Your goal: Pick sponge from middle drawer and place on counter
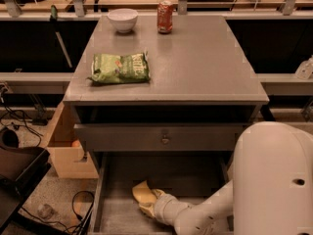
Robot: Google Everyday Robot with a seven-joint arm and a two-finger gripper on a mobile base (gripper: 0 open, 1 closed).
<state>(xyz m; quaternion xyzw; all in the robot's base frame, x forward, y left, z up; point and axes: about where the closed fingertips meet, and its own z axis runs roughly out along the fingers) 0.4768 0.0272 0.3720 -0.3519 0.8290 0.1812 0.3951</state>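
Your gripper [145, 200] sits low inside the open middle drawer [195, 175], toward its left side. You cannot tell whether it is open or closed, nor separate the sponge from its yellow tip. Confirm a firm hold, lift clear of the drawer walls, then aim for bare counter [200, 67] beside the chip bag [120, 67].
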